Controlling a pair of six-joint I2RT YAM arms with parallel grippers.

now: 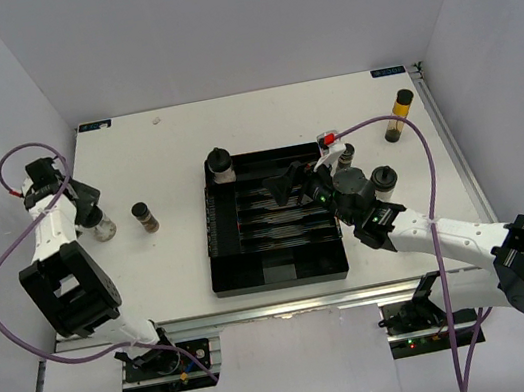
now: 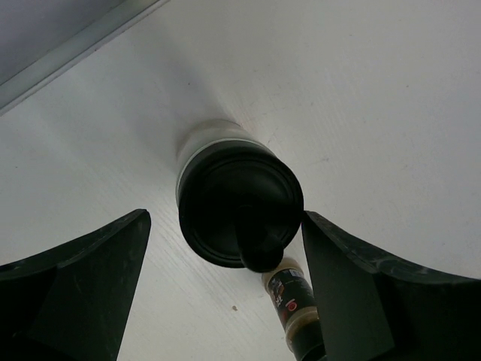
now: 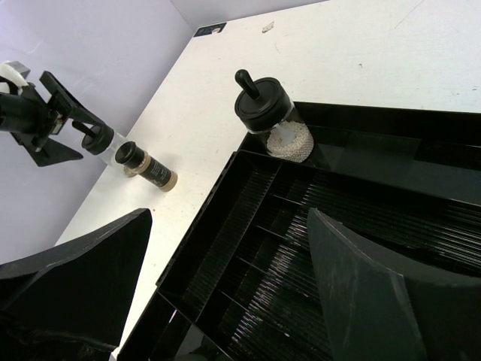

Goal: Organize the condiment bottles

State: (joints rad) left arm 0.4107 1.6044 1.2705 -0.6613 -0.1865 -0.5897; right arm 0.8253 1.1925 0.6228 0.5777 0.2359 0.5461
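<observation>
My left gripper [image 1: 92,212] is open, its fingers either side of a squat clear bottle with a black knobbed lid [image 2: 239,203] that stands on the white table at the far left [image 1: 101,225]. A slim dark-capped bottle with brown contents [image 1: 147,216] stands just right of it and shows in the left wrist view [image 2: 297,304]. My right gripper [image 1: 297,186] is open and empty above the black divided tray [image 1: 228,263]. Another squat knobbed bottle with white contents [image 3: 270,116] stands in the tray's back left corner [image 1: 221,166].
Right of the tray stand two more black-capped bottles [image 1: 344,156] [image 1: 383,182] and a taller slim bottle with dark yellowish contents [image 1: 400,116] near the back right edge. A small red item [image 1: 329,137] on my right wrist is above the tray's back right corner. White walls enclose the table.
</observation>
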